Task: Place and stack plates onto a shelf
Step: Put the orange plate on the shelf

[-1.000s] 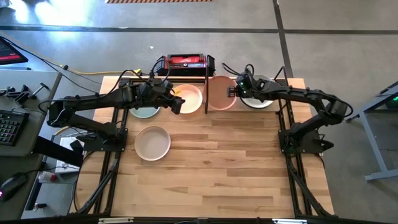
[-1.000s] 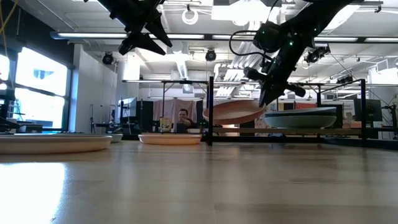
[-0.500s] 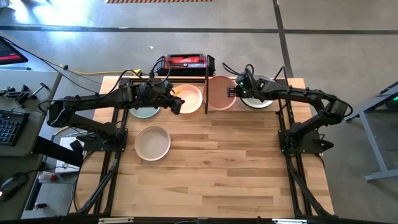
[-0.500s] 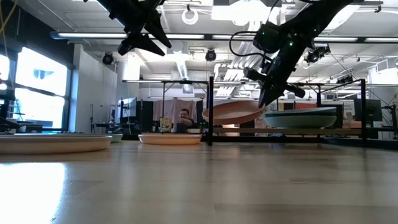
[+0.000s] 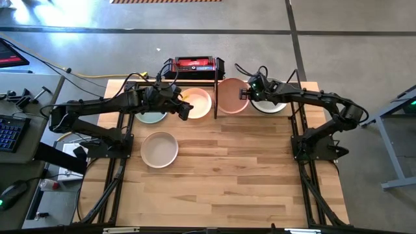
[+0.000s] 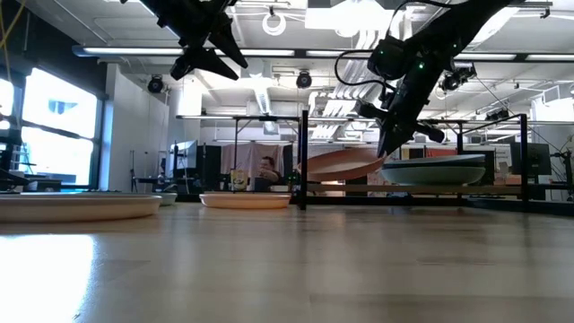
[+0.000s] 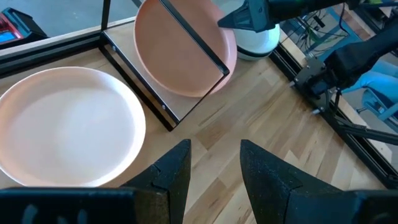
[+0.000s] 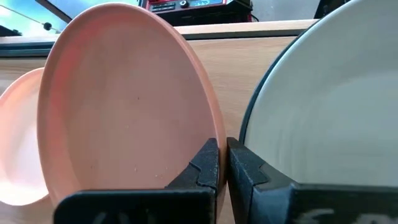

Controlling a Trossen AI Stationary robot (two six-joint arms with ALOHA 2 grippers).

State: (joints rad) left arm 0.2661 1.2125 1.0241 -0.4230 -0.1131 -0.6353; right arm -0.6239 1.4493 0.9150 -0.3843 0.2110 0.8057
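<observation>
The shelf's black divider (image 5: 216, 88) stands at the table's far edge. My right gripper (image 5: 249, 93) is shut on a terracotta pink plate (image 5: 231, 96) just right of the divider, beside a white plate (image 5: 272, 104) lying on the shelf. A cream plate (image 5: 198, 103) lies flat left of the divider, and my left gripper (image 5: 186, 108) hovers open above its near left rim, touching nothing. A pale green plate (image 5: 151, 117) shows under the left arm. A beige plate (image 5: 160, 148) rests on the table. My right gripper pinches the pink plate's rim (image 8: 213, 132) between its two fingers, on the side next to the white plate. The fingers (image 8: 206, 165) slant down from the table's right. The plate (image 6: 345, 161) is tilted, its free side lower, and looks clear of the shelf board.
A red-and-black box (image 5: 193, 64) sits behind the shelf. The shelf's black frame rod (image 7: 189, 36) crosses in front of the pink plate in the left wrist view. Bare wooden tabletop (image 5: 247, 169) spreads over the near half. A person (image 6: 266, 170) sits in the room beyond.
My right gripper has swung a little toward the table's right edge with the pink plate, which now stands slightly farther from the divider and closer to the white plate. The plate keeps its tilt.
</observation>
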